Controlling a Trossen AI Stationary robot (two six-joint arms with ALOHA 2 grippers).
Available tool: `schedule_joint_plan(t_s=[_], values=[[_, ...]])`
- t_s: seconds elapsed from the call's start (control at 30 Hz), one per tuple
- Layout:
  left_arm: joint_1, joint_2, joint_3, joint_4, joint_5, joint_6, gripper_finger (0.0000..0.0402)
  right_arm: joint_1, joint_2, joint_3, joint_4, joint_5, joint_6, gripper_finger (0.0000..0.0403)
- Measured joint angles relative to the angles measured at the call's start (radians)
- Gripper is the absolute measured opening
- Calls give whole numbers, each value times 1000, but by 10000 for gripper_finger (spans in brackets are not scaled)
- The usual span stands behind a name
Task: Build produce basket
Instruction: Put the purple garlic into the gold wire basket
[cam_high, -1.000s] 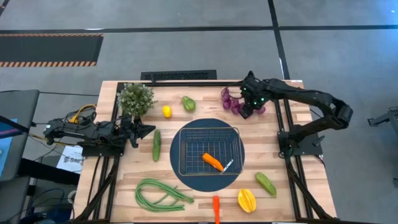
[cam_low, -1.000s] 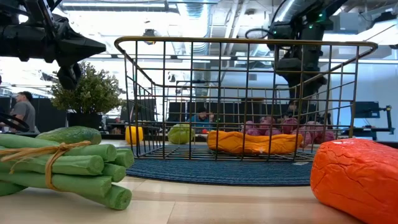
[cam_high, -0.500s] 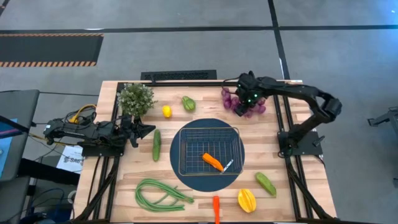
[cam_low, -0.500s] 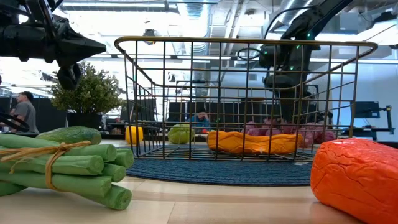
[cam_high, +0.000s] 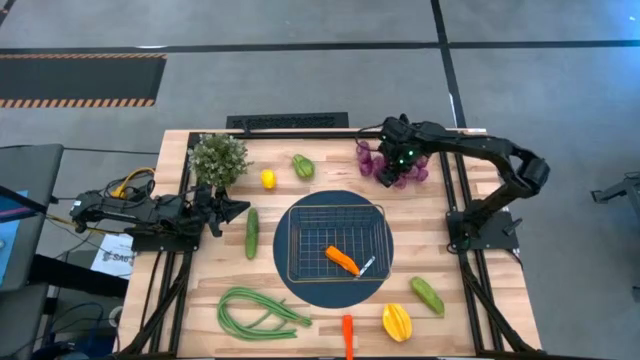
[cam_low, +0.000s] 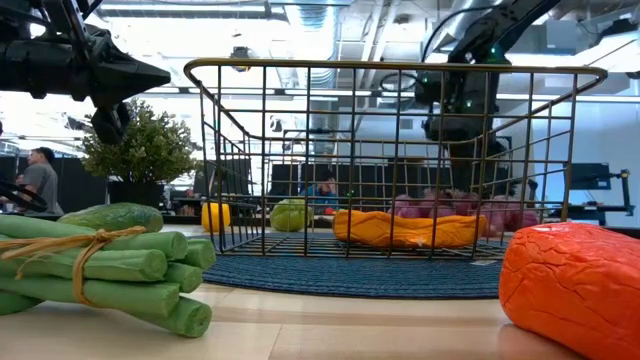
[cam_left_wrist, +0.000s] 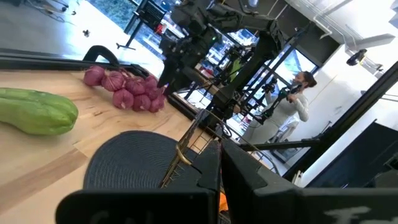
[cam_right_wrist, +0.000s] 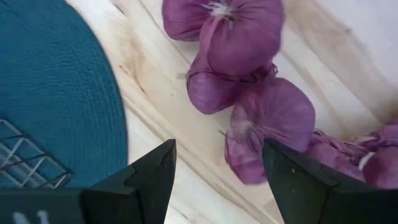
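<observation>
The purple onion bunch lies on the wood near the table's far right corner. My right gripper hangs over it, pointing down and open, with one finger on each side of the bunch's near end, apart from it. The wire basket sits on a dark blue round mat and holds one orange piece. My left gripper waits shut at the table's left side, above the dark cucumber.
Around the mat lie green beans, a carrot, a yellow pepper and a green pepper near the near edge. A small yellow pepper, a green one and the leafy plant stand at the far side.
My right gripper has moved a little toward the table's left edge and slightly down, and now hangs over the onion bunch. It is still moving. The bunch has stayed where it was.
</observation>
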Motion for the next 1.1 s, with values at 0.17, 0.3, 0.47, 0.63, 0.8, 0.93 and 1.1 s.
schedule_joint_plan(t_s=[0.17, 0.3, 0.47, 0.63, 0.8, 0.93, 1.1], values=[[0, 0, 0, -2, 0, 0, 0, 13, -25, 30, -62, 107, -5, 260], [0, 0, 0, -3, 0, 0, 0, 3, -12, 30, -65, 123, -10, 260], [0, 0, 0, -3, 0, 0, 0, -16, 34, 19, -33, 123, -33, 260], [0, 0, 0, -3, 0, -6, 0, -43, 96, 20, 2, 122, -49, 260], [0, 0, 0, -3, 0, -10, 0, -56, 169, 21, 17, 121, -60, 260], [0, 0, 0, -3, 0, -11, 0, -54, 219, 20, 15, 120, -55, 259], [0, 0, 0, -3, 0, -11, 0, -35, 232, 21, 18, 121, -52, 215]])
